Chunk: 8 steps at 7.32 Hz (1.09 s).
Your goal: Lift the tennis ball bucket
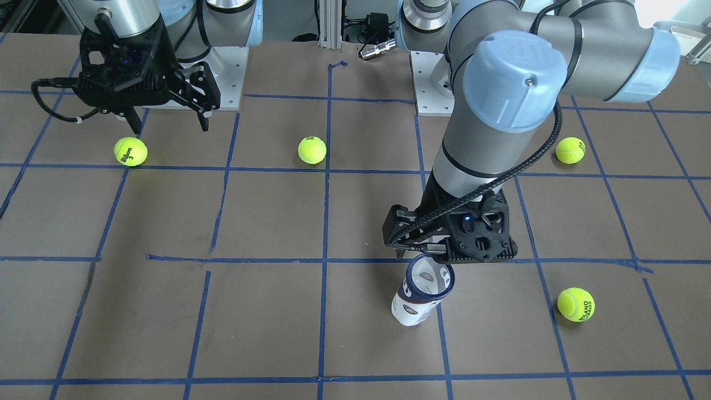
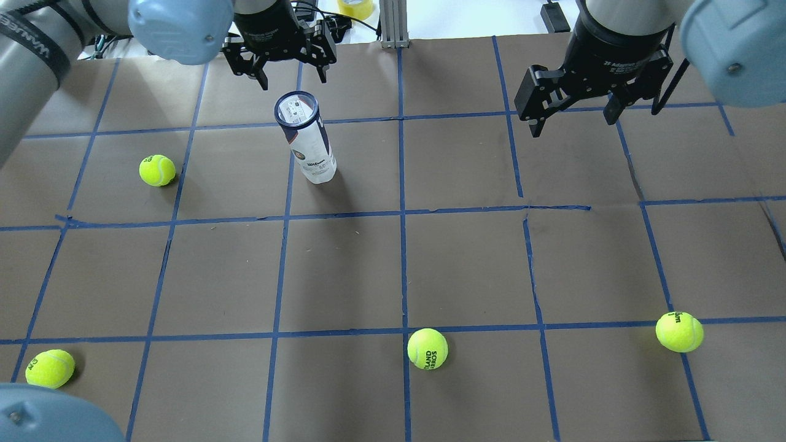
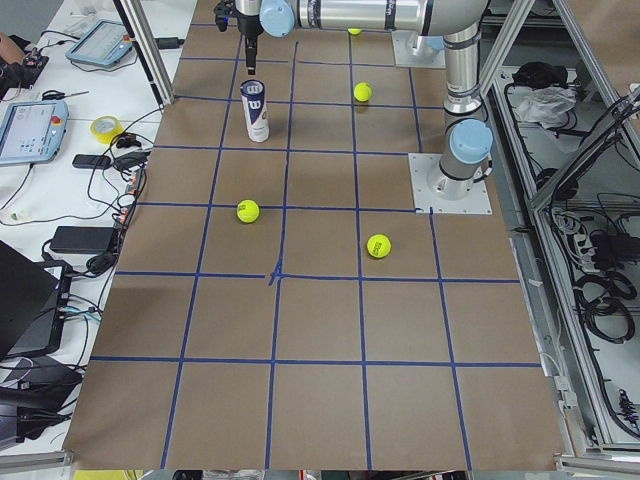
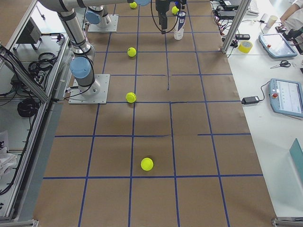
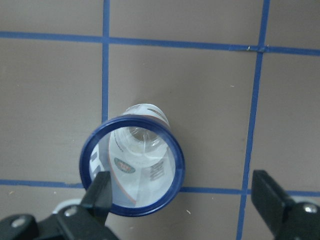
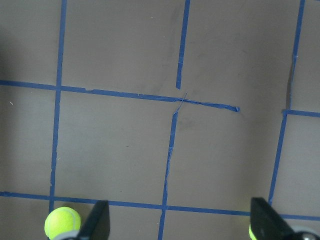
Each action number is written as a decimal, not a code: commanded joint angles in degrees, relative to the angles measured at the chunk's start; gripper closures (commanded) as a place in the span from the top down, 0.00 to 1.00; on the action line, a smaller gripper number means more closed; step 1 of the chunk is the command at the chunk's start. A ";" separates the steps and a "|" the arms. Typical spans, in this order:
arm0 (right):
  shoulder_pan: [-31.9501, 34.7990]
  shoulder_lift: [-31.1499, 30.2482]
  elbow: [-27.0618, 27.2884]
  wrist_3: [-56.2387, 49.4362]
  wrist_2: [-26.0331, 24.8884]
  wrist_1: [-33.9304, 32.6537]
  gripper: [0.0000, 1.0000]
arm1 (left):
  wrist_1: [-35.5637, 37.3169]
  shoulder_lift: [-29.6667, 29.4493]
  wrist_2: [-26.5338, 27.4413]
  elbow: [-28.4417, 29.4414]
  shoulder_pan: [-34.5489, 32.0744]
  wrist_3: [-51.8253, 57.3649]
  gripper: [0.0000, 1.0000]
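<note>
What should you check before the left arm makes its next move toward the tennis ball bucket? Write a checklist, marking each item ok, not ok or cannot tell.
1. The tennis ball bucket stands upright: ok.
2. The left gripper is open wider than the rim: ok.
3. The bucket is centred between the fingers: not ok. In the left wrist view one finger overlaps the rim and the other stands well off.
4. The fingers are down beside the bucket's wall: not ok. They hover above the rim.
5. The tennis balls lie apart from the bucket: ok.
6. The right gripper is away from the bucket: ok.
</note>
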 commanded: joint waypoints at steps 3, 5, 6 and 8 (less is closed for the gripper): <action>-0.04 -0.09 -0.44 -0.10 -0.04 0.09 1.00 | -8.81 7.77 -0.10 -1.61 9.12 7.90 1.00; -0.04 -2.87 -1.49 -0.19 0.40 0.36 1.00 | -8.90 10.68 0.43 -5.03 10.79 7.90 1.00; -0.13 -3.60 -1.49 -0.19 1.18 -0.07 1.00 | -8.82 12.08 0.26 -7.13 11.32 7.90 1.00; -3.02 1.56 -7.87 -0.20 3.81 -0.43 1.00 | -8.73 13.67 0.26 -8.91 11.33 7.99 1.00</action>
